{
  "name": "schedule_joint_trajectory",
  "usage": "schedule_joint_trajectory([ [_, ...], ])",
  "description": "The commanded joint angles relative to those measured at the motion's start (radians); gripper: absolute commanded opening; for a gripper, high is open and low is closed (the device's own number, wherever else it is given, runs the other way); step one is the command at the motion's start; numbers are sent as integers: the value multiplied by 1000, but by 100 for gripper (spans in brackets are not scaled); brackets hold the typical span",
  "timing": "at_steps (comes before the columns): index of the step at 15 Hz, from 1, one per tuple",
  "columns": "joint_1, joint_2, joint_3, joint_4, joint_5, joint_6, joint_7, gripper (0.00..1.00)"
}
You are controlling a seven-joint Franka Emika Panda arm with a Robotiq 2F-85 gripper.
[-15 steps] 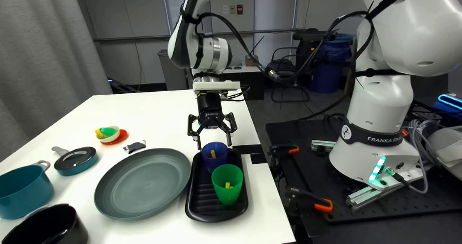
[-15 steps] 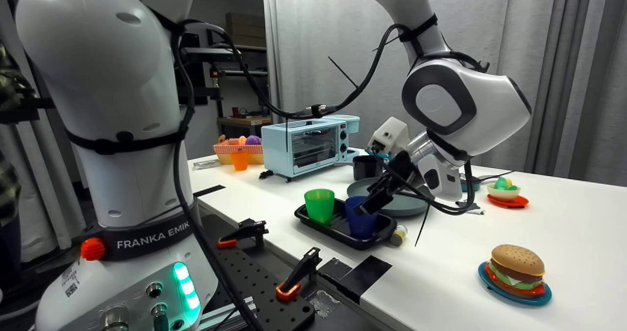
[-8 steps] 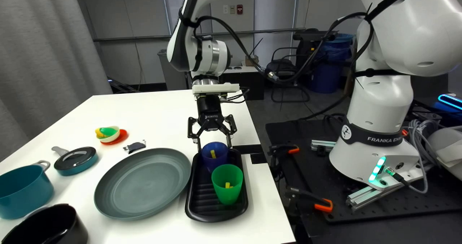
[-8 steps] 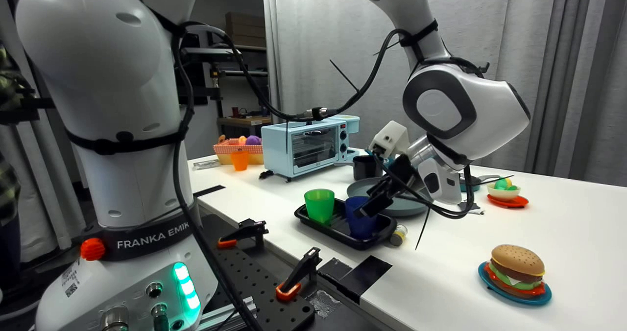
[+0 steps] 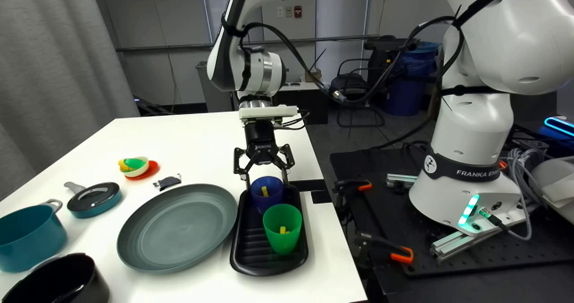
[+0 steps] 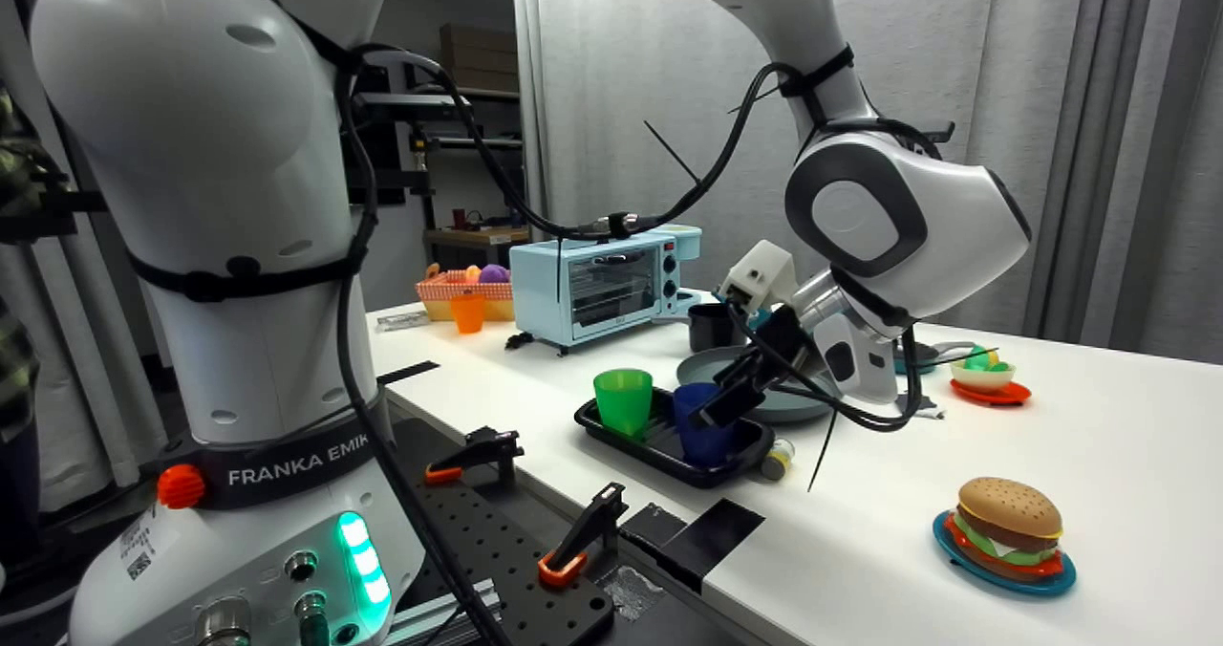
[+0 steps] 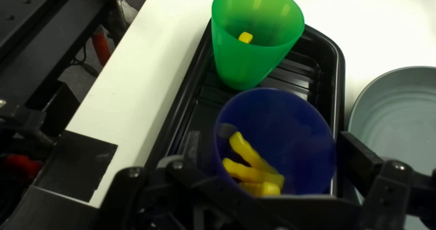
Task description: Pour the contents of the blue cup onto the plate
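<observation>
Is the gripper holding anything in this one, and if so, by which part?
Nothing looks held: the gripper stands open around the blue cup, with a gap visible between the cup and one finger in the wrist view.

Wrist view looks closely down into the blue cup [image 7: 277, 138]; both farther exterior views share it

Plate [image 7: 402, 121] cropped in wrist view, blue cup [image 7: 293, 134] partly hidden

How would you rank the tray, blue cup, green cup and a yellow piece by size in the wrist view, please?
Largest: tray
Middle, unranked: blue cup and green cup; blue looks bigger but sits nearer
Smallest: yellow piece
</observation>
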Motion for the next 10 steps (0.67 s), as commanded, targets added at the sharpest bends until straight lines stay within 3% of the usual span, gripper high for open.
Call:
schedule_joint_trajectory([
  [1, -14, 25, 10, 34, 27, -39, 4, 100],
  [4, -14, 32, 12, 39, 27, -39, 5, 97],
  [5, -14, 33, 13, 41, 27, -39, 6, 78],
  [9, -12, 33, 14, 46, 25, -44, 11, 56],
  [10, -12, 33, 14, 46, 25, -42, 11, 56],
])
